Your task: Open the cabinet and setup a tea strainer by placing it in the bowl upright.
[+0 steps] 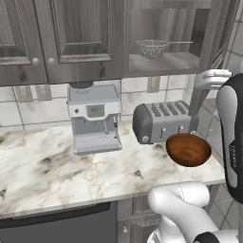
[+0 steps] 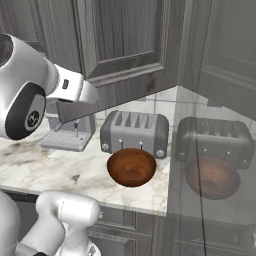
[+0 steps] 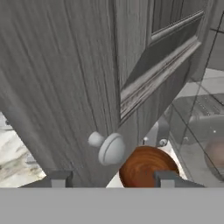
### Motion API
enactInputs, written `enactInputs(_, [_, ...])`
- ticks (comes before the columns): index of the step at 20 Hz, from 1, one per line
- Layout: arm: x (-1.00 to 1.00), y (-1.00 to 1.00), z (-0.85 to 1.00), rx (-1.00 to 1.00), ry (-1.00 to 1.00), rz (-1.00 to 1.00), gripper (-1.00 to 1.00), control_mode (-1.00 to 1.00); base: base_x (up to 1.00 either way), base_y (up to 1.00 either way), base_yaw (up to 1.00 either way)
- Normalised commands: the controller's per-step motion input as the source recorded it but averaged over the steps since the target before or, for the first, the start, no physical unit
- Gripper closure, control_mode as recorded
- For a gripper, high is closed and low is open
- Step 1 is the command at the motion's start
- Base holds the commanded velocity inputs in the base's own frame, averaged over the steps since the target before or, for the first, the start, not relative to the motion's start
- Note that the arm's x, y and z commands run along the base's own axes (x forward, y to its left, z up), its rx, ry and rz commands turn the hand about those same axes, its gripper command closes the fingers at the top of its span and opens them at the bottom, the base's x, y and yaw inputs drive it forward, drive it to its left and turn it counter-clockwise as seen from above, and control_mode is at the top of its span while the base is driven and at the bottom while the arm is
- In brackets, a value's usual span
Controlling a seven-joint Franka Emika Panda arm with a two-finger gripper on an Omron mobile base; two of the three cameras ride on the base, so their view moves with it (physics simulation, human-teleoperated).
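The cabinet (image 1: 161,38) stands open, its door (image 1: 214,45) swung out toward me on the right. On its grey shelf sits the tea strainer (image 1: 152,48), a silver mesh basket with a thin handle pointing right. The reddish-brown bowl (image 1: 188,149) rests on the counter in front of the toaster, also seen as the bowl (image 2: 131,167) and the bowl (image 3: 146,167). My gripper (image 3: 114,179) is at the door (image 3: 57,87), its fingertips (image 3: 61,178) standing apart on either side of the round silver knob (image 3: 111,148), with gaps showing. Nothing is held.
A grey toaster (image 1: 163,121) stands behind the bowl, and a coffee machine (image 1: 93,118) to its left. The marble counter (image 1: 57,166) stretches left. A glossy panel (image 2: 215,150) on the right mirrors the toaster and bowl. Closed cabinet doors (image 1: 76,33) hang at left.
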Motion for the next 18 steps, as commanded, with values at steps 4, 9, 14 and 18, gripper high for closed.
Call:
enactInputs(4, [-0.56,0.01,0.21,-0.10,0.00,-0.13,-1.00,-1.00,0.00,0.00,0.00])
enactInputs(9, [-0.73,0.07,0.30,-0.20,0.00,-0.18,-1.00,-1.00,0.00,0.00,0.00])
enactInputs(14, [-0.43,0.39,0.15,-0.30,0.12,-0.16,-1.00,-1.00,0.00,0.00,0.00])
enactInputs(18, [-0.01,0.59,0.04,-0.30,0.18,-0.12,-1.00,-1.00,0.00,0.00,0.00])
